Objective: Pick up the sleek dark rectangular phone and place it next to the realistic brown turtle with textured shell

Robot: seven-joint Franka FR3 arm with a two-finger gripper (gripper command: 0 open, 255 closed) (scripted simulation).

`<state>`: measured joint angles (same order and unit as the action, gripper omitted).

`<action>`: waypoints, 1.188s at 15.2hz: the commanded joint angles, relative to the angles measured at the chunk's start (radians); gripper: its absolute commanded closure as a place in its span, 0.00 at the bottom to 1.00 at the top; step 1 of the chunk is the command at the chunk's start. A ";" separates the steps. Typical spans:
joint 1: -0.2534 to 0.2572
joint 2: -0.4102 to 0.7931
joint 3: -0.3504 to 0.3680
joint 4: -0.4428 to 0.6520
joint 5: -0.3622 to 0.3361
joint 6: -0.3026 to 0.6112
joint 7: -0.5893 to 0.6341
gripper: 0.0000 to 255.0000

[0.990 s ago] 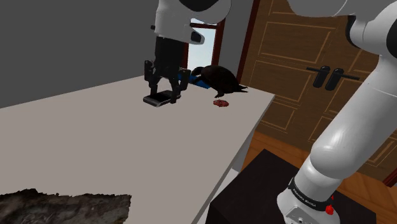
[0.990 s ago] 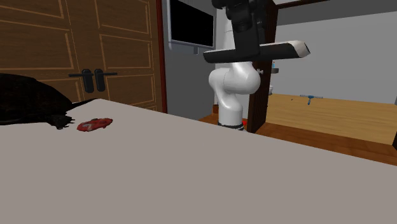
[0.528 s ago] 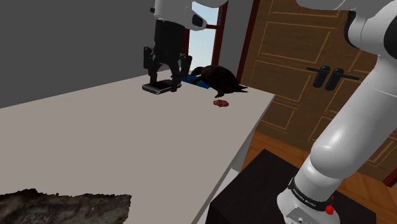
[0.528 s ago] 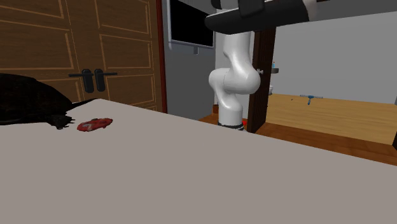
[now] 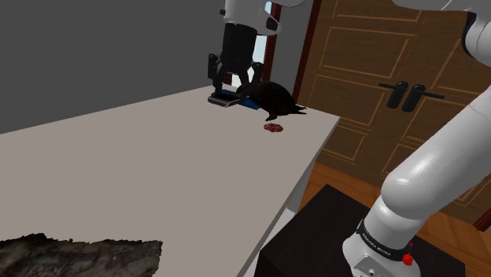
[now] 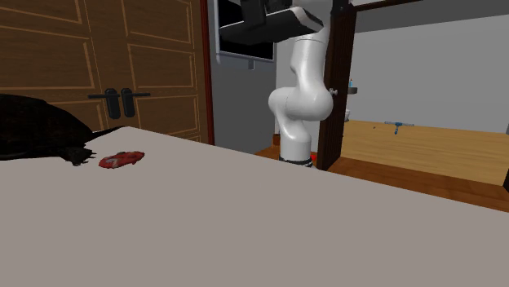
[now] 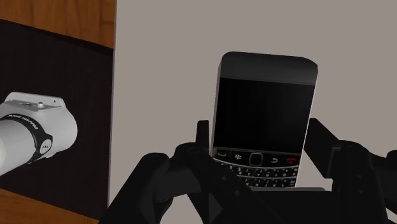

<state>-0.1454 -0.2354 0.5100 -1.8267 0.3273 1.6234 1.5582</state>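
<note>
Your claw (image 5: pixel 234 93) was clamped on the phone (image 5: pixel 223 99), and in the wrist view you could see that grip plainly. The claw (image 7: pixel 261 147) had its black fingers (image 7: pixel 202 136) pressed against the two long edges of the phone (image 7: pixel 264 102) at the keypad end. The dark screen and the top of the handset stuck out past the fingertips.

From the shoulder view, you held the phone level, well above the tabletop. It only seemed to be at the far end of the grey table (image 5: pixel 157 173), just beside the dark brown turtle (image 5: pixel 271 96), on that view's left of it. A blue thing (image 5: pixel 247 104) lay under the turtle's near side; I could not tell what it was. A small red object (image 5: pixel 273 127) rested on the table in front of the turtle, near the table's edge.

In the second exterior view, you had the turtle (image 6: pixel 33 126) at the left edge with the red object (image 6: pixel 121 159) close to it. The white arm (image 6: pixel 302 90) rose behind the table's far side.

Brown panelled doors (image 5: pixel 401 94) with dark handles stood beyond the table. The black stand (image 5: pixel 315 236) sat at the shoulder view's lower right on a wooden floor.
</note>
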 commanded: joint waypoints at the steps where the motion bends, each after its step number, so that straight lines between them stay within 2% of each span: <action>1: -0.014 -0.047 -0.040 -0.051 0.014 -0.009 -0.061 1.00; 8: -0.062 -0.151 -0.178 -0.151 0.004 -0.062 -0.244 1.00; 18: -0.143 -0.197 -0.362 -0.200 -0.076 -0.124 -0.489 1.00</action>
<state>-0.2798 -0.4356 0.1652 -2.0299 0.2615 1.5052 1.0938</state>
